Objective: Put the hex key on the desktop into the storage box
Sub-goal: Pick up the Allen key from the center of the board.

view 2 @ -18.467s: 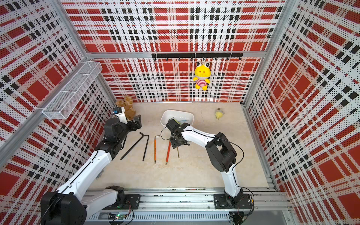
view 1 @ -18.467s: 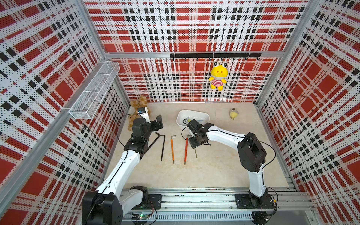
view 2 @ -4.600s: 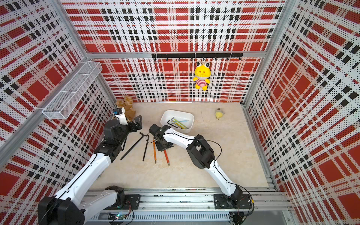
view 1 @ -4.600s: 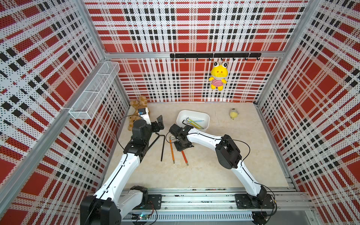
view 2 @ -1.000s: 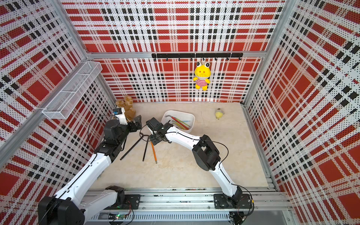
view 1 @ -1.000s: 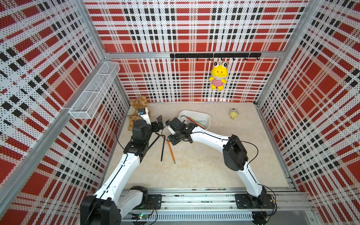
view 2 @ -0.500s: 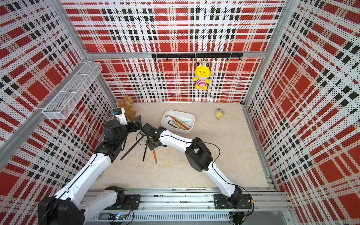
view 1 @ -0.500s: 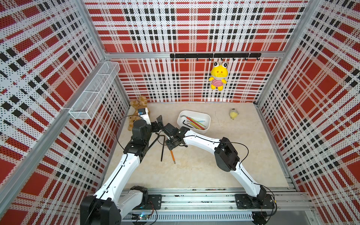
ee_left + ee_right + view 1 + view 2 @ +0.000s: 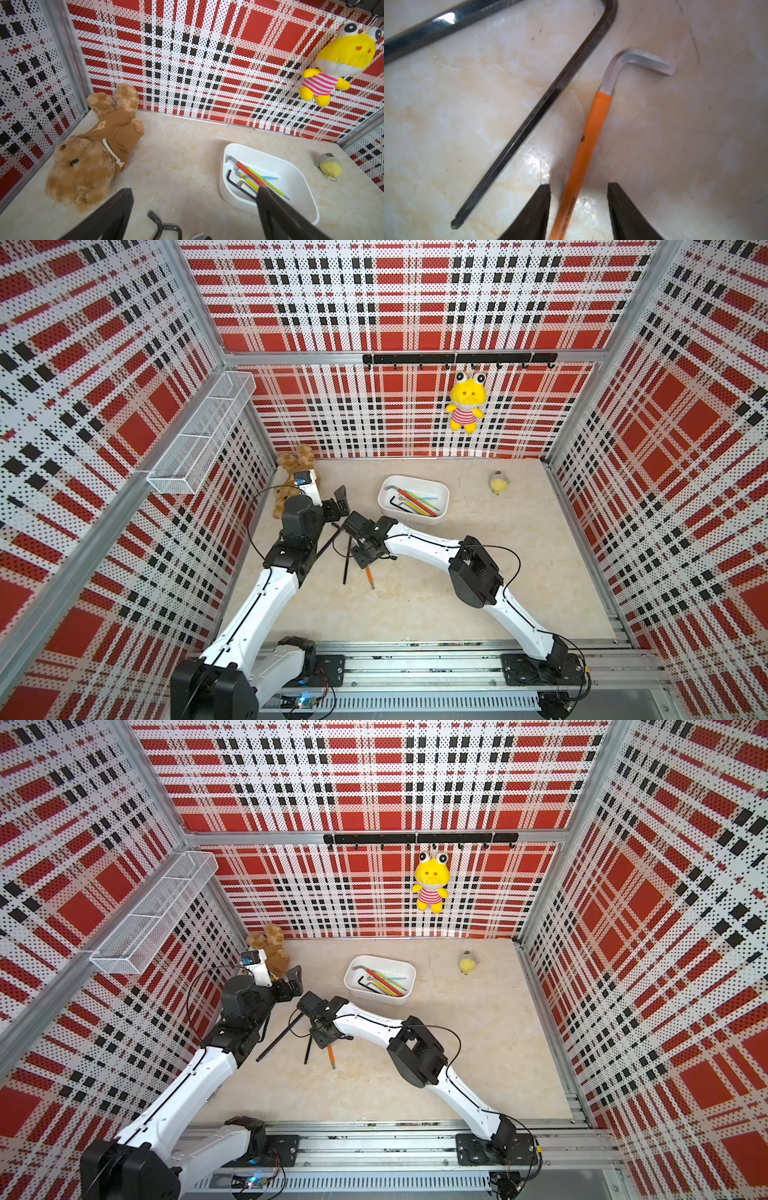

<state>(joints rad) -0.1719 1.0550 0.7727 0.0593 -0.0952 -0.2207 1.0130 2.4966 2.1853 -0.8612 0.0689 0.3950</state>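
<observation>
Pickup step, grasp not yet made. Left gripper [image 9: 193, 195] sits idle off to the side of the work, jaws spread wide, holding nothing. Black hex key [image 9: 542, 99] lies on the desktop [image 9: 457, 597] just outside the right gripper [image 9: 579, 187], with a thicker black key [image 9: 425, 27] past it. Right gripper is low over the orange-sleeved hex key [image 9: 591, 128], one jaw on each side of the sleeve with gaps showing, nothing clamped. Next move: close on the sleeve, lift clear, carry to the storage box [image 9: 409, 518] beyond the gripper, and release inside.
</observation>
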